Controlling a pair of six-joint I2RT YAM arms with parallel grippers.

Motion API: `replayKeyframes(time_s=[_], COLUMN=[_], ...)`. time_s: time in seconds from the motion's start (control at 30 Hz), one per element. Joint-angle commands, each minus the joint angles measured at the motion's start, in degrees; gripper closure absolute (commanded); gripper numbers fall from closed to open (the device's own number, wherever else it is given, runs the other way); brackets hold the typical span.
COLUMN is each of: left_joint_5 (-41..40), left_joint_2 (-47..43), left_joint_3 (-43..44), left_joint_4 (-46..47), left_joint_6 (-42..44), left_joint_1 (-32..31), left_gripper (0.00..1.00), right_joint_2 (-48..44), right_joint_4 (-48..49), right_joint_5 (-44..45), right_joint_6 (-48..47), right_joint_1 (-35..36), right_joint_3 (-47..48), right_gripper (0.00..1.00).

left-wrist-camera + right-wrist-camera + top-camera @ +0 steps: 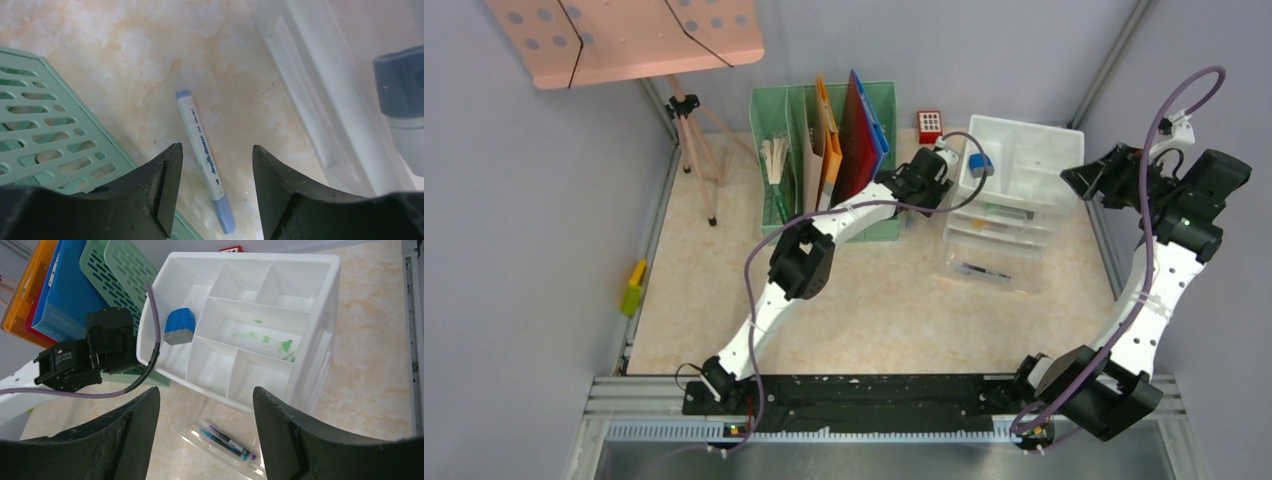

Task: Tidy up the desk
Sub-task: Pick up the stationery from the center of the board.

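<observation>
The desk (874, 320) is a beige marble top. A white marker with a lavender-blue cap (202, 155) lies on it, in the gap between a green file holder (45, 135) and a white compartment organizer (320, 100). My left gripper (215, 150) hangs open just above the marker, one finger on each side, touching nothing. In the top view the left gripper (936, 158) sits at the organizer's left edge and the marker is mostly hidden. My right gripper (205, 395) is open and empty, raised above the organizer (310, 265).
A blue-and-grey block (179, 326) lies in one organizer compartment. Pens (227, 440) rest in a pulled-out clear drawer (994, 265). Folders stand in the file holder (774, 110). A red item (929, 124) sits at the back, a yellow-green object (634, 287) at the left wall, a stand's tripod (694, 150) back left.
</observation>
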Motion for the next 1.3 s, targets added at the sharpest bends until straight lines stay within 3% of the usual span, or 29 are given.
replayKeyframes(time_s=[0.0, 0.43, 0.8, 1.1, 1.27], left_joint_5=[-0.56, -0.31, 4.97, 5.4, 4.19], left_joint_2=[2.12, 2.94, 0.36, -2.27, -2.91], left_joint_3=[1.21, -0.33, -4.89, -9.77, -8.98], left_joint_4=[-3.88, -6.51, -8.7, -8.29, -8.37], left_joint_6=[-0.25, -0.25, -2.71, -1.62, -0.52], left_joint_1=[0.7, 1.81, 2.8, 2.63, 2.54], left_gripper=[0.41, 0.43, 0.52, 0.63, 0.78], right_joint_2=[-0.22, -0.58, -0.81, -1.1, -1.16], right_joint_4=[2.27, 3.26, 3.49, 4.13, 4.4], right_joint_5=[-1.08, -1.36, -1.75, -2.19, -2.77], right_joint_6=[-0.48, -0.39, -0.23, 0.26, 0.82], right_joint_1=[-0.6, -0.6, -0.6, -0.62, -0.6], right_joint_3=[0.05, -2.12, -2.66, -3.27, -3.59], right_gripper=[0.32, 0.32, 0.32, 0.32, 0.33])
